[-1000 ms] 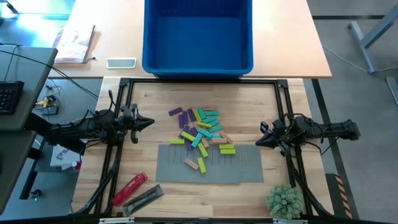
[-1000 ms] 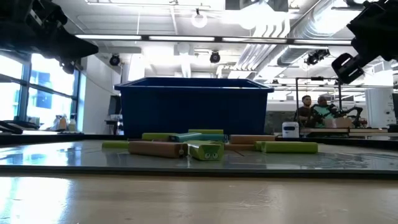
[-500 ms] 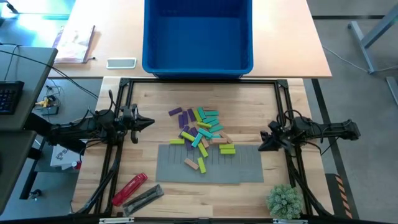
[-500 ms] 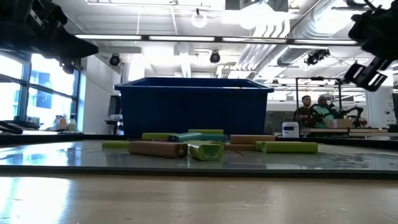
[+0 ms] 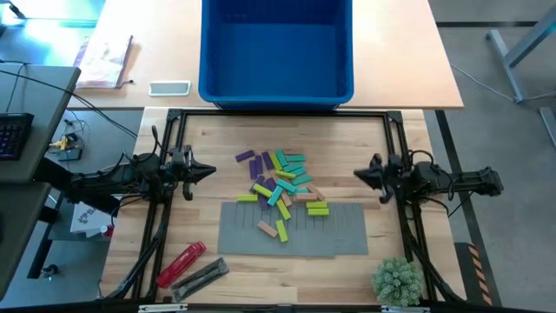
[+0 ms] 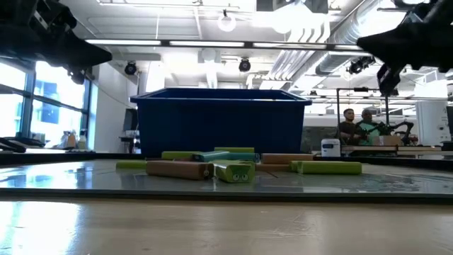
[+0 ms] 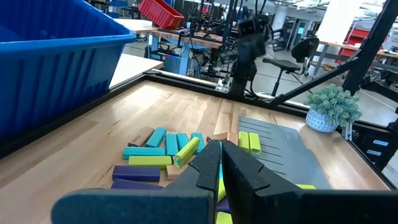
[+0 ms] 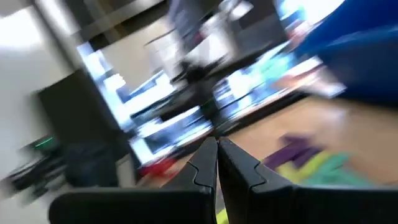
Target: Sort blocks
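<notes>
Mid-tabletop [image 5: 208,143], blocks [image 5: 281,184] lay jumbled, partly on the grey mat [image 5: 339,235]. Left hand [image 5: 211,169] and right hand [image 5: 360,174] flanked them, fingers together, holding nothing. Sorting looked unstarted; next move needed fingers parted over one block.

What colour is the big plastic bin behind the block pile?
Blue. The big plastic bin shows best in the high view.

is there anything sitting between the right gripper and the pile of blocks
Nothing visible does. The right gripper, shut and empty, points toward the blocks over bare wooden table. The grey mat lies flat beside that path, and the plant sits off at the table's corner.
</notes>
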